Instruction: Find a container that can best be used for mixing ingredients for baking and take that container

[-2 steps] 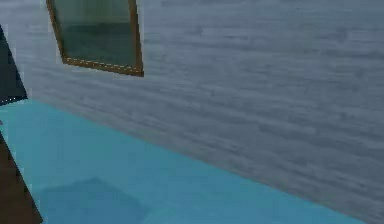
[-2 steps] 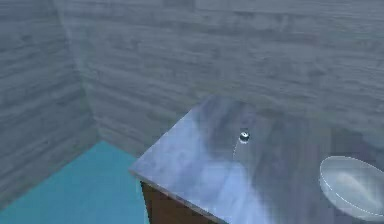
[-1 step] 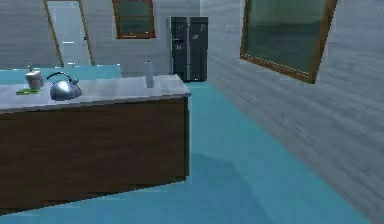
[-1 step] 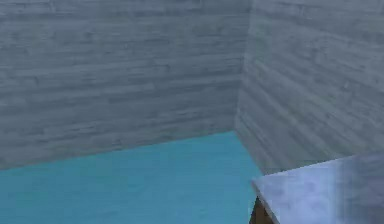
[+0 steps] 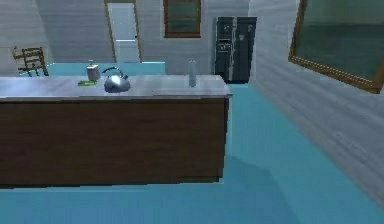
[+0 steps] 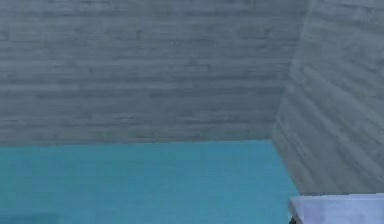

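A long counter (image 5: 60, 88) with a pale grey top and dark wood front crosses the forward view's left and middle. On it stand a shiny metal kettle (image 5: 116, 82), a small grey cup-like thing (image 5: 92, 72) on a green patch, and a slim pale bottle (image 5: 193, 73) near the counter's right end. No bowl-shaped thing can be made out on the counter.
A dark fridge (image 5: 235, 48) stands at the back, with a white door (image 5: 124, 32) and a framed window (image 5: 182, 17) on the far wall. A wooden chair (image 5: 33, 61) sits far left. Teal floor (image 6: 140, 180) runs to grey plank walls (image 6: 150, 70); a pale corner (image 6: 340, 210) shows bottom right.
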### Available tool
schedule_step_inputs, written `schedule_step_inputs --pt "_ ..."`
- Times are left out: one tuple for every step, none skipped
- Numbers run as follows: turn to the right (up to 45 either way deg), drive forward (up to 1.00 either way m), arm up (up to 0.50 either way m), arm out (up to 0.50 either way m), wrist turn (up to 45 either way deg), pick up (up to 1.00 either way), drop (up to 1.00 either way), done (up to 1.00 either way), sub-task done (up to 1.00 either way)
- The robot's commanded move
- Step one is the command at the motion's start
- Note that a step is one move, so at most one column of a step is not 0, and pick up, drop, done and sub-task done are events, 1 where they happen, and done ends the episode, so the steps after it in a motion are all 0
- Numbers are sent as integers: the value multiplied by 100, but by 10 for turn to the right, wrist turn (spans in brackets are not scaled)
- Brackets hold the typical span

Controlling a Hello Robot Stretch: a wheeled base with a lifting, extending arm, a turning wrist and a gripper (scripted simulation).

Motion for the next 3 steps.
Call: schedule_step_inputs --pt "0 25 0 0 0 0 0 0 0" --pt "450 0 0 0 0 0 0 0 0" --pt "450 0 0 0 0 0 0 0 0"
